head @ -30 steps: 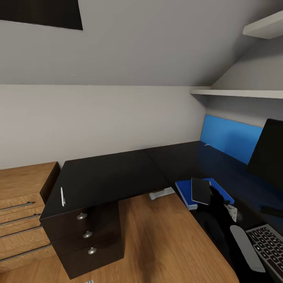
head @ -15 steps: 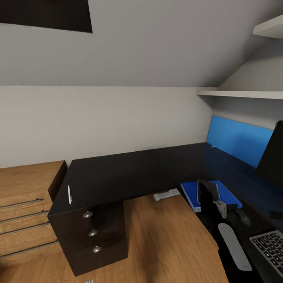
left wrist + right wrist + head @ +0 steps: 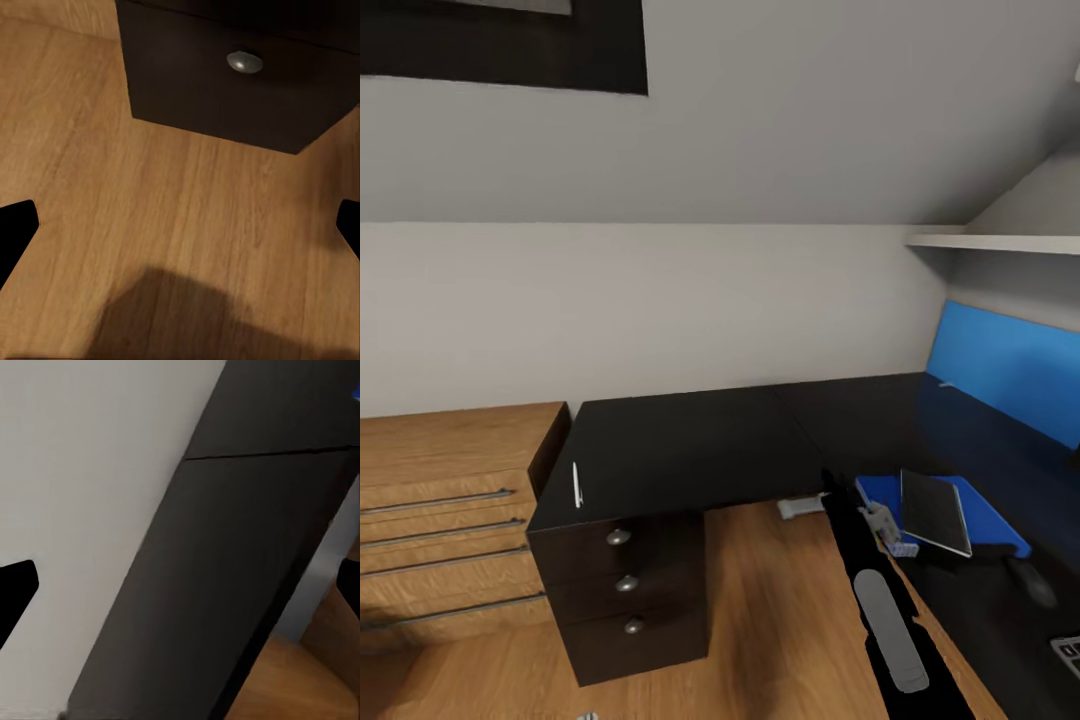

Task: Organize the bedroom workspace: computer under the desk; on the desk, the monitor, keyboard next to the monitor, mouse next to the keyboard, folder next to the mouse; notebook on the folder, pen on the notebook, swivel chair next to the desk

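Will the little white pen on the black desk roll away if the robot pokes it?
Probably, if poked from the side. The pen looks thin and round, lying flat on the smooth, glossy desk, so it could roll or slide easily. It also lies close to the desk's edge above the drawers, so it might drop off. It looks light.

The black L-shaped surface (image 3: pixel 690 445) is carrying a white pen (image 3: pixel 576 485) well left of the right claw (image 3: pixel 884 527) and a blue folder (image 3: pixel 1000 525) just right of it, a dark notebook (image 3: pixel 934 512) lying on top.
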You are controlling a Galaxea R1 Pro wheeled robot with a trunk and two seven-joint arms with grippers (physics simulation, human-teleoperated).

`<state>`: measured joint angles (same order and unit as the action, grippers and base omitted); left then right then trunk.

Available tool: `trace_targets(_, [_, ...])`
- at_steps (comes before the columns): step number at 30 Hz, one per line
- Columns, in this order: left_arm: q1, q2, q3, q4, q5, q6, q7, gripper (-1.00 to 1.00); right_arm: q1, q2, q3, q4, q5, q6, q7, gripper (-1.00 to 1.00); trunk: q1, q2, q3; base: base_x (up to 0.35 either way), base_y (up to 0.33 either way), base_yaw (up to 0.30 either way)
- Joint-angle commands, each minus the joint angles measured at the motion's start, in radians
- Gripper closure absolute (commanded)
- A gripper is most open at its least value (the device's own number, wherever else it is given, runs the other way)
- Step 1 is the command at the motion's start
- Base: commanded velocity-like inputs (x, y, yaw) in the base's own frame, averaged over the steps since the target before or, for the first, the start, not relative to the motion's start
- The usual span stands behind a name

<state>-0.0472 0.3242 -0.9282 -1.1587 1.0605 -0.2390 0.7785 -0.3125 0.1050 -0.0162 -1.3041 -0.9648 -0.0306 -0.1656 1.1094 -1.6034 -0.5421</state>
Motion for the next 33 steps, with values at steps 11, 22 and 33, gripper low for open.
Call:
trace_targets(11, [-0.002,-0.005,-0.004,0.000,0.008,-0.006,0.005,-1.00,-0.005,0.057,0.199,0.223,0.207,-0.203,-0.025,-1.00,0.000,-0.001,-0.001,0.000,0.000,0.249])
trace_targets(22, [-0.002,-0.013,-0.004,0.011,0.009,-0.005,0.005,-1.00,-0.166,0.070,0.242,0.773,0.493,-0.465,-0.026,-1.00,0.000,-0.001,-0.001,0.000,0.000,0.282])
trace_targets(33, [-0.002,-0.036,-0.003,0.043,0.007,-0.006,0.004,-1.00,-0.172,0.070,0.242,0.804,0.500,-0.493,-0.026,-1.00,0.000,-0.001,-0.001,0.000,0.000,0.287])
